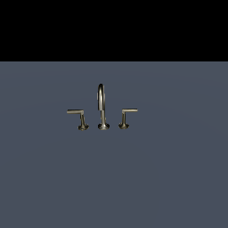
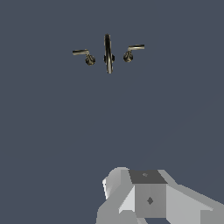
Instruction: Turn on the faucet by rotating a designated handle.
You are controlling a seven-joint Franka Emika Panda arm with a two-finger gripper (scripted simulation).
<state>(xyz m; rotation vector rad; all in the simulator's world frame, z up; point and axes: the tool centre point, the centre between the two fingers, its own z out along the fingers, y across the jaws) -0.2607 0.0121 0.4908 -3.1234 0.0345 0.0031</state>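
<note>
Grey and white blocks of the pincer (image 2: pixel 148 199) fill the near edge of the wrist view. Only the housing shows. The fingers are out of sight, so I cannot tell whether the pincer is released or clenched. Nothing is seen held in it. The arm does not appear in the exterior view at all.

Beyond the pincer lies a flat slate-blue counter (image 1: pixel 114 178), bare between the pincer and the fixture. The pincer is well apart from the brass set, with nothing standing between them.

The faucet (image 1: pixel 103 107) stands upright on the counter, dull brass in colour, near the middle of the exterior view. Its gooseneck spout (image 1: pixel 101 95) is seen edge-on as a thin tall arch on a round base. Two L-shaped levers flank it, each on its own round base, bars level and pointing outward, away from the spout.

The handle (image 1: pixel 75 111) is the lever on the exterior view's left; its bar looks slightly the longer. The twin lever (image 1: pixel 129 110) sits on the exterior view's right. Both are apart from the spout.

In the wrist view the faucet (image 2: pixel 108 54) appears far off and small. I cannot tell there which lever is which.
</note>
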